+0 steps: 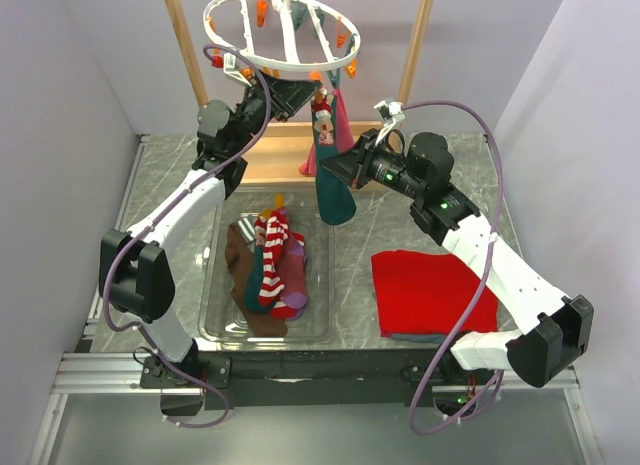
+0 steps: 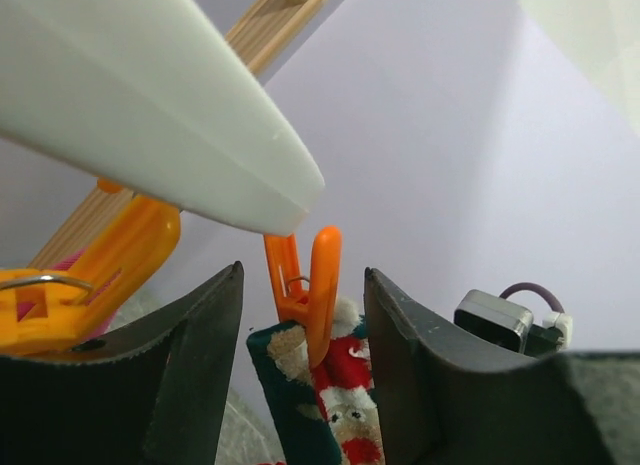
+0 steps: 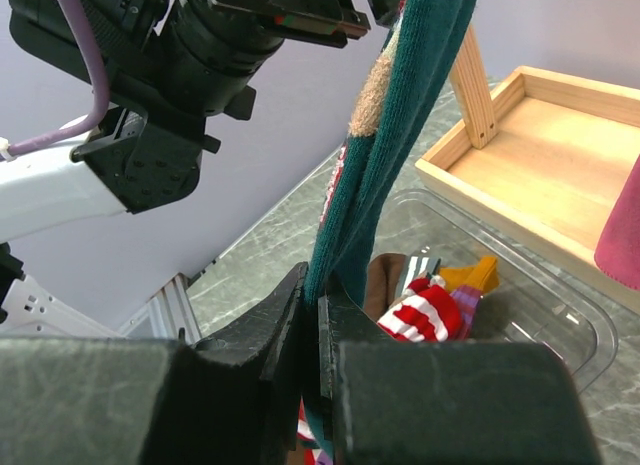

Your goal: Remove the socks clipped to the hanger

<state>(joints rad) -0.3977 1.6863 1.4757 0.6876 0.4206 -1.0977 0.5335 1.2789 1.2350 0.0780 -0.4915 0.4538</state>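
1. My right gripper [image 3: 315,290] is clenched on the dark teal sock [image 3: 400,115] – ready to pull it down.
2. My left gripper [image 2: 303,273] is unclenched, straddling the orange clip [image 2: 322,275] that pins this sock to the hanger [image 1: 285,30] – likely placed to squeeze it.
3. Freed socks [image 1: 270,265] lie in the clear bin [image 1: 215,325].

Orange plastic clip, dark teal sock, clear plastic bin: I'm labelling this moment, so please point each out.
Orange plastic clip [image 2: 322,290]: left wrist view, on its right-hand lever.
Dark teal sock [image 3: 400,135]: right wrist view, on the hanging fabric, mid-length.
Clear plastic bin [image 1: 318,323]: top external view, on its bare near-right corner.
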